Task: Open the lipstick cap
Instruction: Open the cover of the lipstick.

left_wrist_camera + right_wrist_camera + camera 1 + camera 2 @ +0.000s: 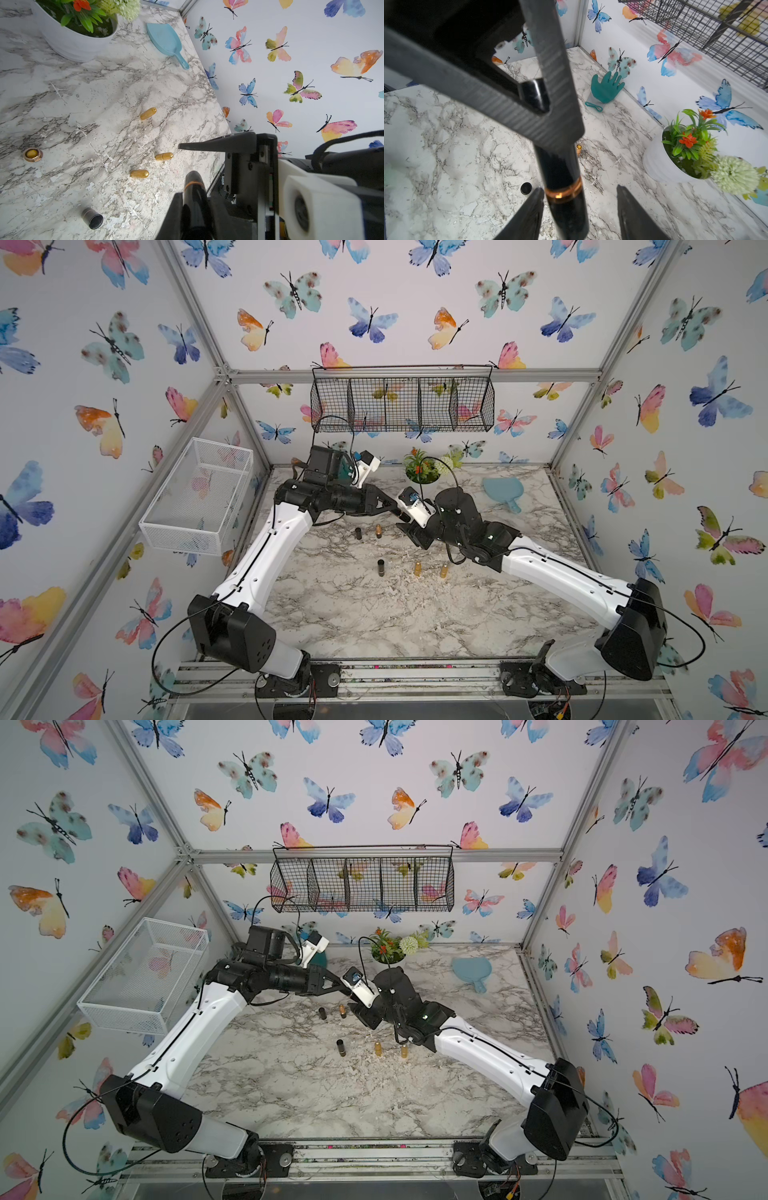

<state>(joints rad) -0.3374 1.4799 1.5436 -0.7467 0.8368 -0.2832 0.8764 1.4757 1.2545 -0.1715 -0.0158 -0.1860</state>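
Note:
A black lipstick [564, 166] with a gold band [563, 192] hangs in the air over the middle back of the marble table [374, 614]. My left gripper [397, 512] [345, 992] is shut on its lower body; in the left wrist view the tube [194, 191] juts out past the fingertips. The left arm's ribbed fingers [554, 62] cross the right wrist view. My right gripper [579, 189] [409, 531] stands open around the cap end [569, 216] beyond the band. One finger sits against the tube and the other is clearly apart from it.
Four upright gold pieces [378, 531] [417, 568] [444, 571] and two black caps [358, 533] [380, 568] stand on the table under the arms. At the back are a plant pot [424, 472], blue scoop [503, 491] and teal glove [606, 89]; a white basket [199, 497] sits left.

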